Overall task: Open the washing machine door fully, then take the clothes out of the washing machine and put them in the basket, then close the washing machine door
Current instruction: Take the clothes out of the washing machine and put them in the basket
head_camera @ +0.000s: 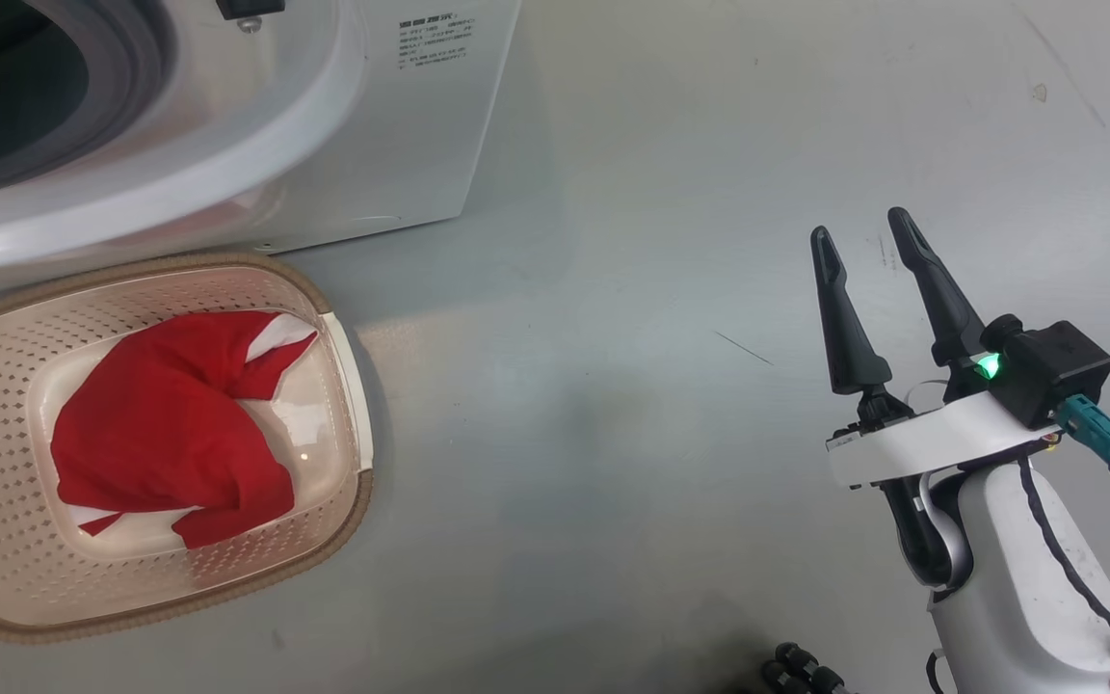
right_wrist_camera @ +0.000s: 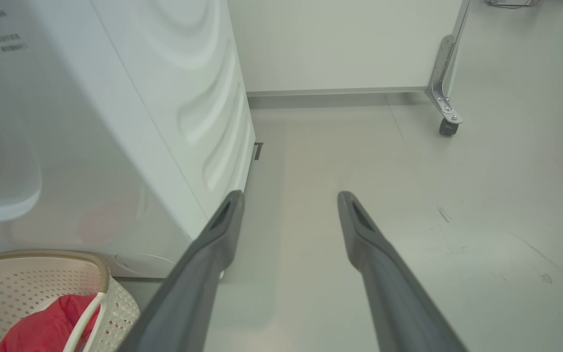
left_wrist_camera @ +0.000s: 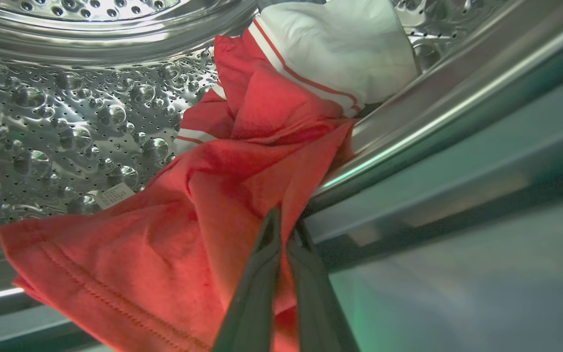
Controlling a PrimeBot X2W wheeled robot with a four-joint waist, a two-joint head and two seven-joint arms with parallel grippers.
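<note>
**Washing machine** [head_camera: 401, 125]: stands with its mouth open. I judge the unloading to be partly done.

**Floor** [head_camera: 661, 434]: bare grey surface in front of and beside the machine.

**Basket** [head_camera: 227, 265]: on the floor just before the machine's front. I cannot tell whether it touches the base. One red garment [head_camera: 160, 424] already lies inside it.

**Clothes** [left_wrist_camera: 213, 186] in the machine: red striped fabric draped toward the lip of the machine's drum [left_wrist_camera: 66, 122]. A white cloth piece [left_wrist_camera: 340, 49] sits deeper in, against the drum rim.

**Left gripper** [left_wrist_camera: 285, 222]: at the machine's mouth, fingers pressed together on a fold of the red fabric.

**Right gripper** [head_camera: 858, 224]: well apart from the machine, off its side panel and above the floor. Its fingers are spread and hold nothing.

**Handling judgement:** the fabric looks light and limp, so it should trail when lifted. It may catch on the drum lip or drag the white piece along. A pinch on a bunched fold suits it. I would raise it clear of the machine's lip before carrying it over.
</note>
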